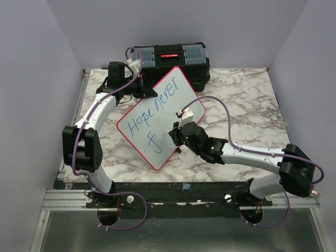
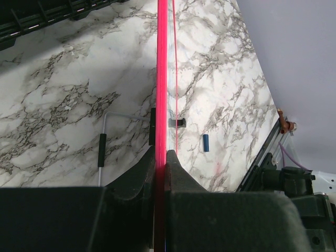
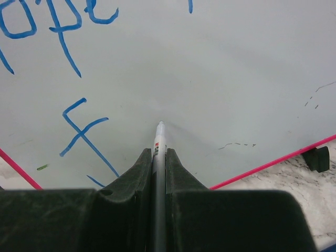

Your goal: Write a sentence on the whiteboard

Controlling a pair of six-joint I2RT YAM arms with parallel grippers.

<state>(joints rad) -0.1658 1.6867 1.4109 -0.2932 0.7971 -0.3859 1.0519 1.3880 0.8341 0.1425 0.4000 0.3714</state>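
The whiteboard (image 1: 163,113) with a red-pink frame stands tilted on the marble table, turned like a diamond. Blue writing on it reads "Hope never" with an "f" below. My left gripper (image 1: 140,89) is shut on the board's upper left edge; the red frame (image 2: 161,94) runs between its fingers in the left wrist view. My right gripper (image 1: 176,134) is shut on a white marker (image 3: 158,144) whose tip points at the board's white face (image 3: 220,79), right of the blue "f" (image 3: 84,134). Whether the tip touches the board I cannot tell.
A black toolbox (image 1: 170,62) stands behind the board at the table's back. A blue marker cap (image 2: 206,143) lies on the marble. The board's wire stand (image 2: 103,149) and a black foot (image 3: 317,158) show. Walls close in left, right and back.
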